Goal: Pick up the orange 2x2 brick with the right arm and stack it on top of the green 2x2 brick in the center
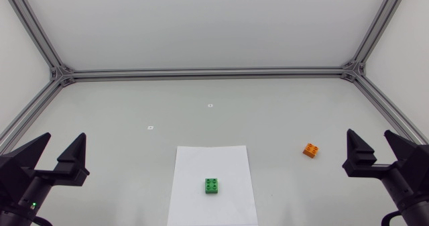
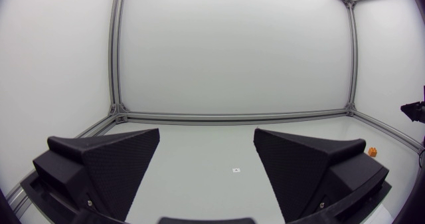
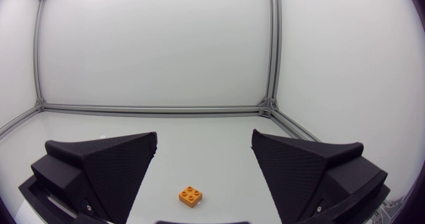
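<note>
The orange 2x2 brick point(image 1: 310, 149) lies on the table right of the middle; in the right wrist view the orange brick point(image 3: 190, 197) sits on the table ahead of my open fingers. The green 2x2 brick point(image 1: 212, 186) stands on a white sheet of paper point(image 1: 201, 160) at the front centre. My right gripper point(image 1: 379, 144) hovers open at the right edge, to the right of the orange brick. My left gripper point(image 1: 62, 149) is open at the left edge, holding nothing. From the left wrist, the orange brick point(image 2: 372, 152) shows far off beyond my right-hand finger.
An aluminium frame point(image 1: 208, 72) borders the table at the back and both sides. Two small white markers point(image 1: 210, 105) point(image 1: 150, 127) lie on the table behind the paper.
</note>
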`<action>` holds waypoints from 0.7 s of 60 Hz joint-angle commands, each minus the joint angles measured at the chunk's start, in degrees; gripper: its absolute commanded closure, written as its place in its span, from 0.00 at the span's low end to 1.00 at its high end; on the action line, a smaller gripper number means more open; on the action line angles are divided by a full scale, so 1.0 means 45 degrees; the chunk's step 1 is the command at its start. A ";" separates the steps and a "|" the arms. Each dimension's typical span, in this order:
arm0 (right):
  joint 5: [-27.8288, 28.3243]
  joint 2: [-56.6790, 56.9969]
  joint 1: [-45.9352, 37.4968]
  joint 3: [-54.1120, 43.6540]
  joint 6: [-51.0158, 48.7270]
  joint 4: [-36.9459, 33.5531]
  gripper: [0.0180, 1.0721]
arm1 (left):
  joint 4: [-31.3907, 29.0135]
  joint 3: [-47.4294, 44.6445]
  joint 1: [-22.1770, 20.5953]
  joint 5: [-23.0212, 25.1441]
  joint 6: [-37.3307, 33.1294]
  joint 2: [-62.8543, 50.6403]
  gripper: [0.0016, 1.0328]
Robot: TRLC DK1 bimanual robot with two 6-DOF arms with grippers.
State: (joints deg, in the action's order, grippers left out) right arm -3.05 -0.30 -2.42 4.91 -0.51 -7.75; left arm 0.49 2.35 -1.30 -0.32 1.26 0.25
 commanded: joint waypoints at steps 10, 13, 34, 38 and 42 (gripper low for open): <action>-0.0006 -0.1790 0.0361 0.1722 -0.0452 0.0374 0.04 | -0.0187 -0.0522 0.0035 0.0051 -0.0162 0.0100 0.04; -0.0026 -0.2259 0.0380 0.2074 -0.0472 0.0472 0.04 | -0.0168 -0.0522 0.0035 0.0051 -0.0162 0.0100 0.04; -0.0162 -0.7005 0.0595 0.5550 -0.0433 -0.0329 0.04 | -0.0187 -0.0522 0.0035 0.0051 -0.0162 0.0100 0.04; -0.0143 -0.8079 0.0634 0.6117 -0.0237 -0.0485 0.04 | -0.0187 -0.0522 0.0035 0.0051 -0.0162 0.0100 0.04; -0.0123 -0.8977 0.0634 0.6683 0.0114 -0.0798 0.04 | -0.0187 -0.0522 0.0035 0.0051 -0.0162 0.0100 0.04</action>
State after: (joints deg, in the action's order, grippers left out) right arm -3.29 -37.01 -0.03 32.62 -1.50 -9.76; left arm 0.49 2.35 -1.28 -0.32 1.28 0.25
